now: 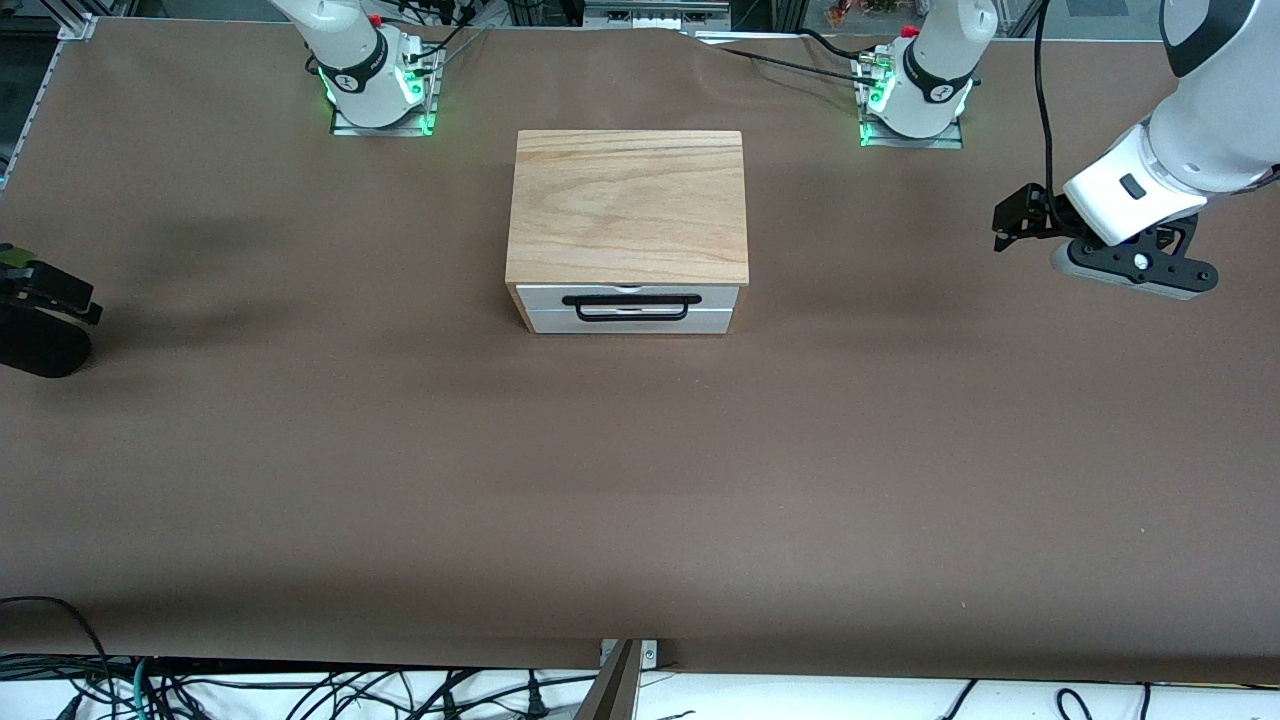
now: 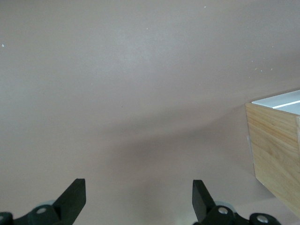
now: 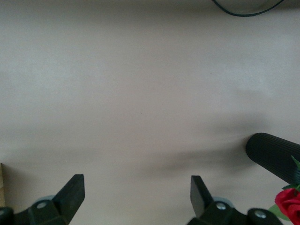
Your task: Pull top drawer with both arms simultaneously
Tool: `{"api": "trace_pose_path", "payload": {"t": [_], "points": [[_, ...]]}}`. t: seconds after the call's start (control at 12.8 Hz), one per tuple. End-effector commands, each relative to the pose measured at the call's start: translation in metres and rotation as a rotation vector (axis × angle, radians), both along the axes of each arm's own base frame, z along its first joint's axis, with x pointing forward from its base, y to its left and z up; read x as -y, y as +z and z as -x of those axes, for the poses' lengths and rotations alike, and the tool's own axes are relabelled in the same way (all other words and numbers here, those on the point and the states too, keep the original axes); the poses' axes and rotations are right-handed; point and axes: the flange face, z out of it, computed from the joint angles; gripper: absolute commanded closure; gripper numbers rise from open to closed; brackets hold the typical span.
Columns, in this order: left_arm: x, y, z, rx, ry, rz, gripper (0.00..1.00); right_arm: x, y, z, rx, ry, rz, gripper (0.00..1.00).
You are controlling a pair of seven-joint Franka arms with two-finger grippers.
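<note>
We see a wooden box standing on the brown table, midway between the two arm bases. Its light wood-grain lid panel covers whatever is inside. Both drawers are pushed in. The top drawer shows only its white front, crossed by a thin black bar handle, with a small notch in the upper edge; the lower drawer sits directly beneath it. The left pincer hangs over bare table toward the left arm's end, fingers spread wide. The right pincer hangs over the right arm's end, equally wide apart.
</note>
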Motion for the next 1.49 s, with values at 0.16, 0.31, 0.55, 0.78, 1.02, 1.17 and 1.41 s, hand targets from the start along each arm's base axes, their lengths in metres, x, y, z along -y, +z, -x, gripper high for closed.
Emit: {"api": "trace_pose_path", "payload": {"t": [0.16, 0.31, 0.55, 0.78, 1.02, 1.17, 1.41], "points": [[0.0014, 0.0083, 0.0001, 0.001, -0.004, 0.002, 0.00, 0.0017, 0.0052, 0.0009, -0.001, 0.005, -0.015, 0.00], [0.0014, 0.0083, 0.0001, 0.001, -0.004, 0.002, 0.00, 0.0026, 0.0052, 0.0010, -0.001, 0.002, -0.015, 0.00], [0.0014, 0.0083, 0.0001, 0.001, -0.004, 0.002, 0.00, 0.0017, 0.0052, 0.0009, -0.001, 0.003, -0.015, 0.00], [-0.0001, 0.0082, 0.0001, -0.001, -0.005, 0.004, 0.00, 0.0018, 0.0052, 0.0009, -0.001, 0.003, -0.014, 0.00], [0.0002, 0.0064, 0.0030, -0.026, 0.005, 0.006, 0.00, 0.0008, 0.0053, 0.0006, 0.001, 0.005, -0.015, 0.00], [0.0003, 0.0061, 0.0036, -0.031, 0.005, 0.007, 0.00, 0.0009, 0.0054, 0.0006, 0.001, 0.003, -0.014, 0.00], [-0.0001, 0.0070, 0.0030, -0.027, 0.008, 0.010, 0.00, 0.0000, 0.0052, 0.0006, -0.001, 0.005, -0.014, 0.00]]}}
